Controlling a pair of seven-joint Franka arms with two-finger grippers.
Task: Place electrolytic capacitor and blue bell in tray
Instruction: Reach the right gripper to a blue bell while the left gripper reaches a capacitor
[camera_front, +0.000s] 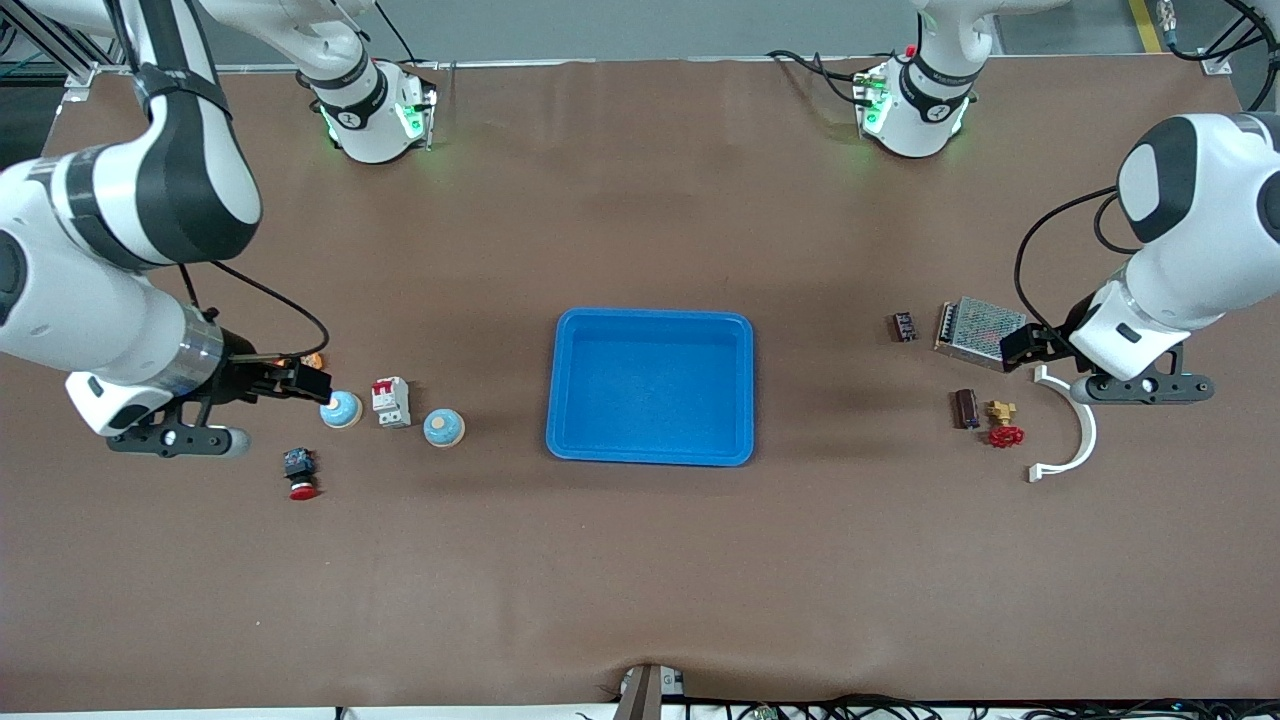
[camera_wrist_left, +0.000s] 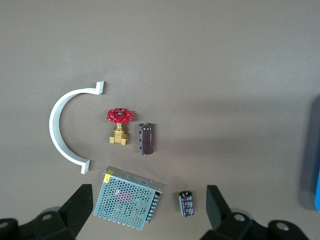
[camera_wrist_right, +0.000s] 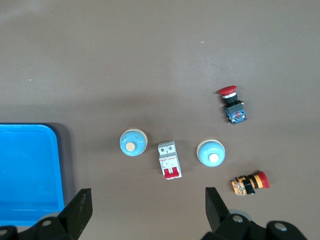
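The bright-blue tray lies mid-table and holds nothing; its edge shows in the right wrist view. Two blue bells stand toward the right arm's end, also seen in the right wrist view. A dark cylindrical capacitor and a shorter black one lie toward the left arm's end. My right gripper is open and empty above the table beside the outer bell. My left gripper is open and empty over the power supply.
A white-and-red circuit breaker stands between the bells. A red push button and an orange one lie near them. A perforated metal power supply, a brass valve with a red handle and a white curved bracket lie by the capacitors.
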